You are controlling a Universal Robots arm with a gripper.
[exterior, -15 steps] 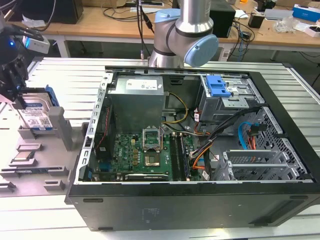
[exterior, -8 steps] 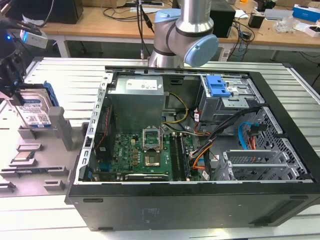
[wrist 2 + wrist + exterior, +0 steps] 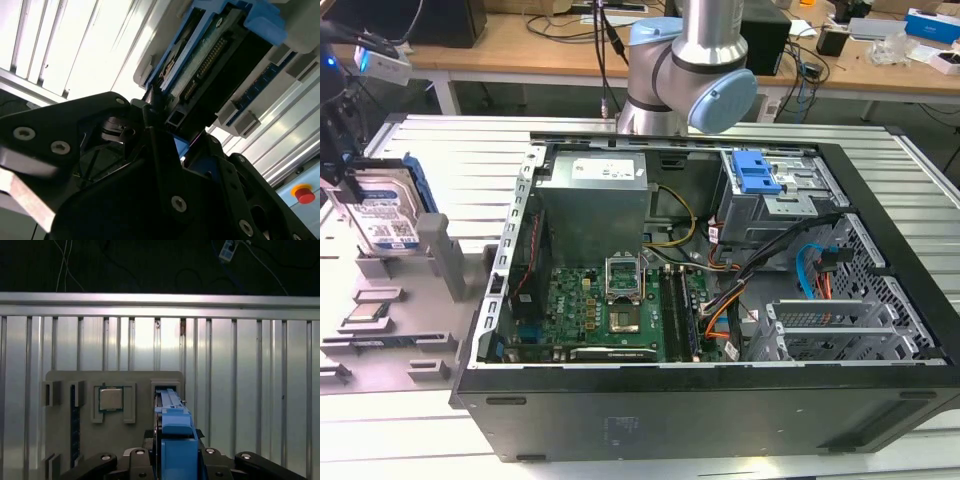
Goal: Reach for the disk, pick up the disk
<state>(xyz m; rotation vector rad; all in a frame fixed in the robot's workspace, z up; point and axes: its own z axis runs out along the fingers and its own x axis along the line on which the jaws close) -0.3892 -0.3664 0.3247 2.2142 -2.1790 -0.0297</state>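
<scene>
The disk, a silver-grey drive with a white-and-blue label in a bright blue caddy, stands on edge in the grey holder at the exterior view's left. My gripper is at the disk's upper end. In the first wrist view the caddy's blue edge runs from the holder's slot back between my two black fingers, which press on both sides of it. The second wrist view has the disk's connector end with a fingertip against it. The gripper is shut on the disk.
An open computer case takes up the middle and right of the slatted metal table. A small square processor chip sits in a pocket of the grey holder plate. A red button lies beyond the holder.
</scene>
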